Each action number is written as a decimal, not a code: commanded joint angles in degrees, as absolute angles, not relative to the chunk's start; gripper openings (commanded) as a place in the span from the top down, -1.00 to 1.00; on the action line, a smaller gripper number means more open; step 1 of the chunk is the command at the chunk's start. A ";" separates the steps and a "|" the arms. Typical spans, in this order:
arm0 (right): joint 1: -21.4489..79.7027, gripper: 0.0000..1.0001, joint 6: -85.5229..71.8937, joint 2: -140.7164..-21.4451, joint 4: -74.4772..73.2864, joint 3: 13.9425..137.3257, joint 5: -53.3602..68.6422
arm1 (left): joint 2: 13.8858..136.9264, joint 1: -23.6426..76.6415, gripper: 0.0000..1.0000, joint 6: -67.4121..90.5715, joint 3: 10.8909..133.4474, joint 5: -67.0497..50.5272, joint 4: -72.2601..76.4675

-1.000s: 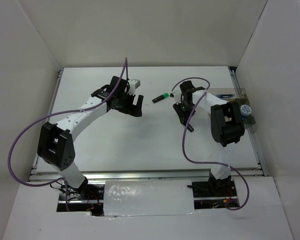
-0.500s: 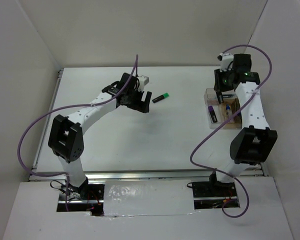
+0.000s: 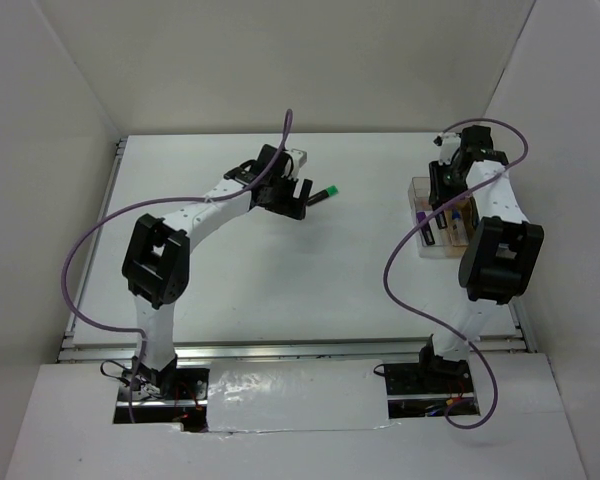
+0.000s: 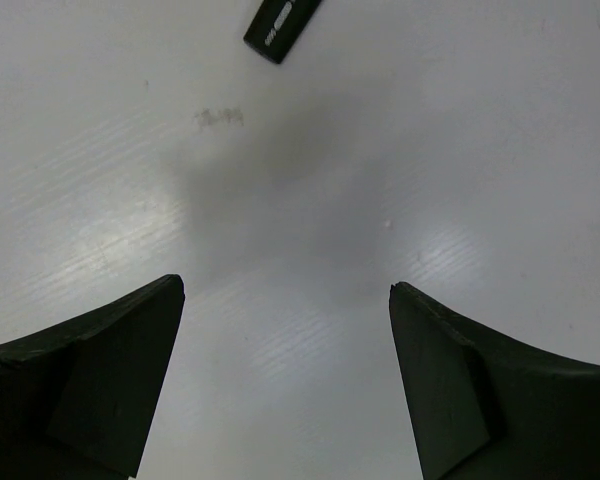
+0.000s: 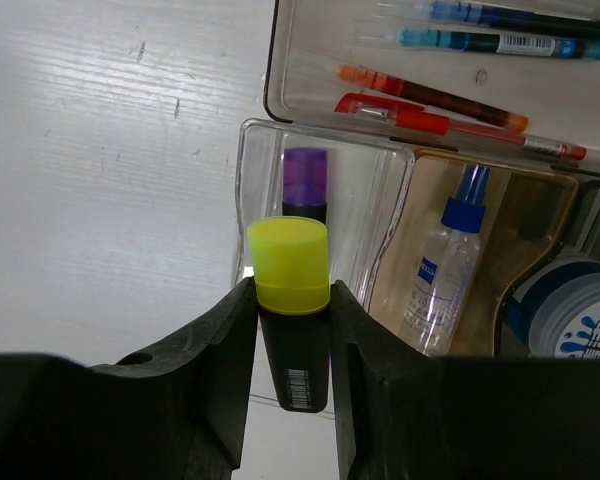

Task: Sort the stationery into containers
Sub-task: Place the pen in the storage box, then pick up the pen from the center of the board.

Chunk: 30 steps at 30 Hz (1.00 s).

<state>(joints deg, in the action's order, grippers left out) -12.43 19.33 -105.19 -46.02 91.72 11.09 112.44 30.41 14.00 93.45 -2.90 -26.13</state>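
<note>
**Yellow highlighter held at the boxes, green one lies on the bench**

The right gripper point(image 5: 292, 296) is partly closed and clamps a black highlighter with a yellow cap point(image 5: 292, 325) between its two fingers. The cap points forward, out of the gripper. In the right wrist view this cap lies over the left compartment of a clear, thin-walled rectangular plastic box point(image 5: 248, 190). I cannot tell how high the highlighter is above the box.

A black highlighter with a purple cap point(image 5: 305, 180) lies in the narrow left compartment of the box. The next compartment has a brownish base and holds a white tube with a blue top point(image 5: 442, 265). A round blue-white tape roll point(image 5: 572, 315) is at the right edge of this view.

Just behind the box is a flat clear tray point(image 5: 276, 70). It holds two thin red pens point(image 5: 435, 105) and, farther back, two thin blue pens point(image 5: 500, 30).

The left gripper point(image 4: 285, 292) is wide open and holds nothing. It hovers over the white bench point(image 3: 280, 270) near the middle of the far side. A black highlighter with a green end point(image 3: 323, 193) lies on the bench just ahead of the gripper's fingertips. It does not touch them, and it is well apart from the boxes on the right side.
</note>
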 commanded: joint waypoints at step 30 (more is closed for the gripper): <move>-8.88 -0.28 13.45 -93.87 -53.78 95.18 18.37 | 149.06 28.65 -0.64 -5.36 133.32 -11.69 -22.84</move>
<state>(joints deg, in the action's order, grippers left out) -9.10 14.57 -96.27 -50.22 92.68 16.80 146.93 27.18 -1.76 128.99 -12.10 -20.29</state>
